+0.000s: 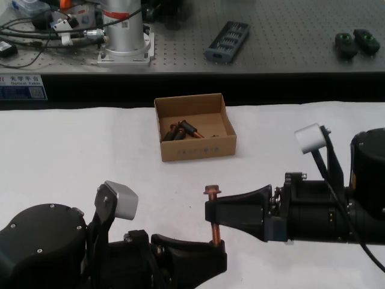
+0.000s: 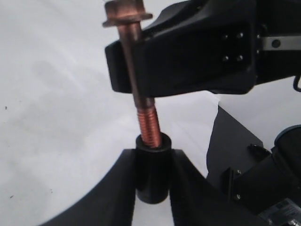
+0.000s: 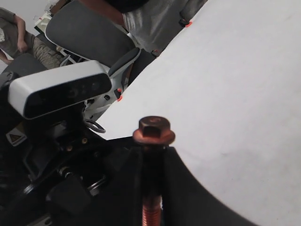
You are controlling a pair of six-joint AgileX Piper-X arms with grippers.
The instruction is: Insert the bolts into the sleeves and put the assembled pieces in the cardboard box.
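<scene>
Insertion is in hand: the threaded tip of the bolt (image 2: 141,113) sits in the mouth of the sleeve (image 2: 153,172), on the arms' side of the cardboard box (image 1: 197,148) and apart from it, so the next move likely calls for turning the bolt to screw it into the sleeve. The right end effector (image 1: 210,212), held level, is clamped on the upright bolt's shank. The left end effector (image 1: 216,248), well above the worktop (image 1: 72,156), pinches the sleeve.

The threaded tip of the copper-coloured flanged bolt (image 2: 139,89) was hidden inside the black cylindrical sleeve (image 2: 153,174); its flanks lay behind the fingers (image 2: 106,193) of the left gripper (image 2: 153,160); the right wrist view's edge cut off the bolt's lower end; the dark pieces (image 1: 180,131) in the brown cardboard box (image 1: 198,147) were too small to count.
</scene>
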